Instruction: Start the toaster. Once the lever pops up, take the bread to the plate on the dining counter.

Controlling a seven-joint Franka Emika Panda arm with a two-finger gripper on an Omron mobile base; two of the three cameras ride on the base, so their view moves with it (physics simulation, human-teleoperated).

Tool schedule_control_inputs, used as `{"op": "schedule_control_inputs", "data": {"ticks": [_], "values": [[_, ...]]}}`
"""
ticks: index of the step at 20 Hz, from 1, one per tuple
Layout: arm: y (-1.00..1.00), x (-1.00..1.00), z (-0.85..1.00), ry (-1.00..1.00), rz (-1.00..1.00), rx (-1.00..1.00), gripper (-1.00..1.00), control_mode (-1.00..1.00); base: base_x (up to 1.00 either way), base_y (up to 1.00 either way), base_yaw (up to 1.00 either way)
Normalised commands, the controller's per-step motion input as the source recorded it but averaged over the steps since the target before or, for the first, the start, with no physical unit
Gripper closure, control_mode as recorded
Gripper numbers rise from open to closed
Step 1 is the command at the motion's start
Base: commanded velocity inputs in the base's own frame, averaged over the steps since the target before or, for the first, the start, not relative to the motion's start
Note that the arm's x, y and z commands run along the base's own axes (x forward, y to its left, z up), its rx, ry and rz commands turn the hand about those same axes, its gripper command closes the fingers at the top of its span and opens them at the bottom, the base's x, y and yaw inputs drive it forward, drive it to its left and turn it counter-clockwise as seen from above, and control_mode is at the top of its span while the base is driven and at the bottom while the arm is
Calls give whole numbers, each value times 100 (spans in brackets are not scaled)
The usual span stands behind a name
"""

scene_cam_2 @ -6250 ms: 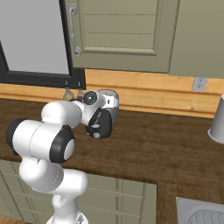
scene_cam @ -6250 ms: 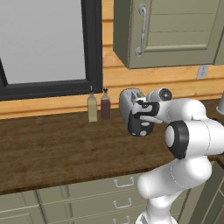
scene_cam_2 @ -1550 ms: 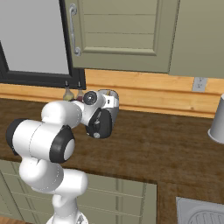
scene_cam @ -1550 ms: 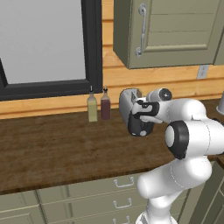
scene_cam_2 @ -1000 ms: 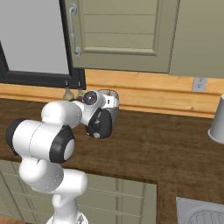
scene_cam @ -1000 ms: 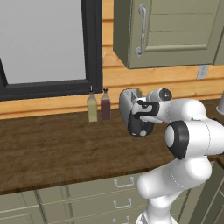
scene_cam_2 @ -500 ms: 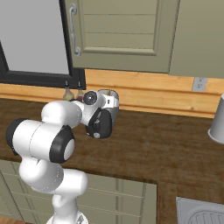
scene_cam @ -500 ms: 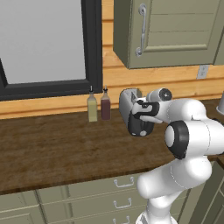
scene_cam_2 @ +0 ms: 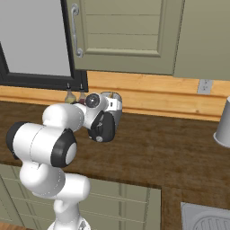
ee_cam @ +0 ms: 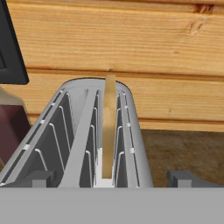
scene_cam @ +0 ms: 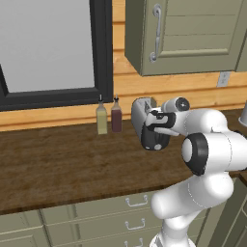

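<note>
The bread (ee_cam: 109, 127) stands in the toaster (ee_cam: 87, 140)'s right slot. The gripper (ee_cam: 111, 178) is wide open, holding nothing. The carry to the plate is not done.

Rounded silver-white toaster (scene_cam: 141, 116) at back of dark wood counter (scene_cam: 67, 164), w/ two slim bottles (scene_cam: 108, 116) just left. Tan bread slice (ee_cam: 109, 127) upright in right slot.
</note>
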Motion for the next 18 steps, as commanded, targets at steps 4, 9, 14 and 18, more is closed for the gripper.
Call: {"op": "schedule_control_inputs", "data": {"ticks": [4,9,14,18], "values": [[0,0,0,0,0,0,-100,-100,0,0,0],[0,0,0,0,0,0,-100,-100,0,0,0],[0,0,0,0,0,0,-100,-100,0,0,0],[0,0,0,0,0,0,-100,-100,0,0,0]]}}
